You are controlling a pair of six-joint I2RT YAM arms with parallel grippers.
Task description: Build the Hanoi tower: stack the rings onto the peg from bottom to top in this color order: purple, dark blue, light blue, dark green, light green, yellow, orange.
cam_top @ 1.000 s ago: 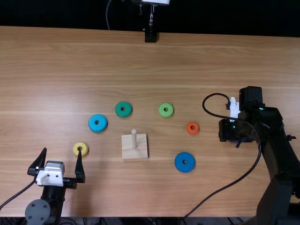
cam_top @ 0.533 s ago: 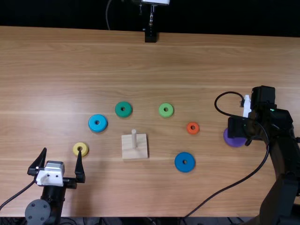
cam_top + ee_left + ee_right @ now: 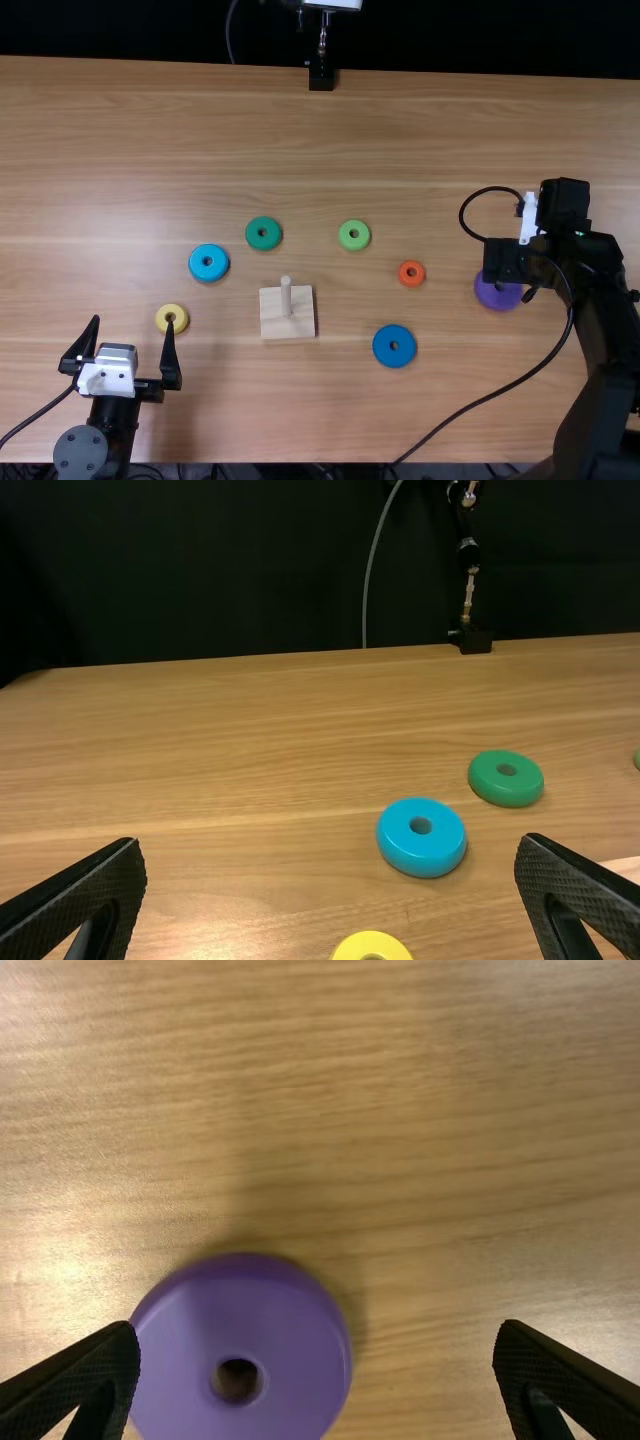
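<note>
The right gripper (image 3: 507, 262) has edged rightward over the tabletop (image 3: 200, 120), revealing more of the round, flat purple ring (image 3: 492, 294). Its jaws stand released, as do the left gripper's (image 3: 133, 321).

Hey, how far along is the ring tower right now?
Nothing is stacked yet: the peg stands bare. Nothing is in hand either; the right gripper is open near the purple ring, which lies on the table. All seven rings remain, purple first and orange last.
</note>
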